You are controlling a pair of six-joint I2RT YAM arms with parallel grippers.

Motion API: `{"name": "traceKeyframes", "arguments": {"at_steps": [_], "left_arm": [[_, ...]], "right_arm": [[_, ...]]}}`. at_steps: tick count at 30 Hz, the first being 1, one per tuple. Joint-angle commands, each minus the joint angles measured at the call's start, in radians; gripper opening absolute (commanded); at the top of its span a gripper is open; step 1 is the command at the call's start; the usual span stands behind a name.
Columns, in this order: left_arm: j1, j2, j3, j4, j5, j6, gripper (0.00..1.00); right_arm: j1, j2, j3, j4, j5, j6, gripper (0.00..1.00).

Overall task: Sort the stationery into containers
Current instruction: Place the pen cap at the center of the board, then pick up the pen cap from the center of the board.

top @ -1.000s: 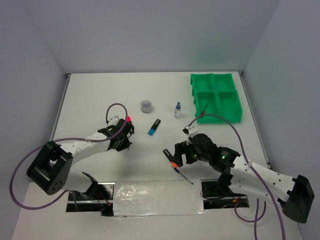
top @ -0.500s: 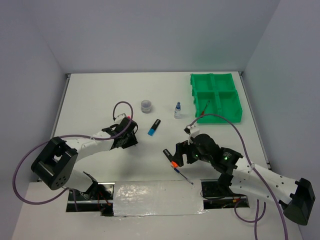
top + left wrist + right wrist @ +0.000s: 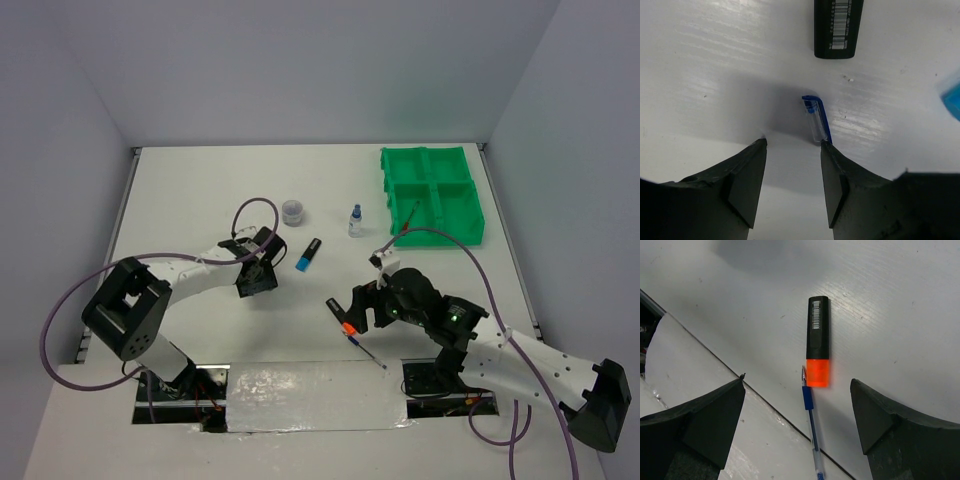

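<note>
Left gripper point(image 3: 793, 144): jaws apart, empty; small blue piece point(image 3: 815, 120) by one finger; closing may flick it away. Right gripper point(image 3: 797, 381): apart, empty, above orange highlighter point(image 3: 818, 342) and pen point(image 3: 811, 435) lying just beside; may snag both. Tray point(image 3: 432, 183) well apart.

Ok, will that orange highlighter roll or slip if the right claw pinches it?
Likely won't roll: the orange highlighter looks flat-sided, lying flat. Its smooth black body might slip. The blue pen lies at its orange end and may get nudged.
</note>
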Motion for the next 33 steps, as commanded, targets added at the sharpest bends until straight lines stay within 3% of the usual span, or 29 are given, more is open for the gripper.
{"name": "traceKeyframes", "arguments": {"at_steps": [1, 14, 22, 33], "left_arm": [[-0.003, 0.063, -0.023, -0.065, -0.004, -0.031, 0.6], [-0.025, -0.043, 0.056, -0.123, -0.004, -0.043, 0.63], [-0.035, -0.047, 0.093, -0.127, -0.074, -0.207, 0.65], [-0.034, 0.154, 0.276, -0.295, -0.154, -0.31, 0.59]], "right_arm": [[-0.002, -0.024, 0.014, 0.017, -0.004, -0.015, 0.93], [0.0, -0.025, 0.011, 0.029, -0.015, -0.024, 0.93], [-0.002, -0.014, 0.012, 0.032, -0.024, -0.03, 0.93], [0.0, -0.018, 0.009, 0.035, -0.026, -0.032, 0.93]]}}
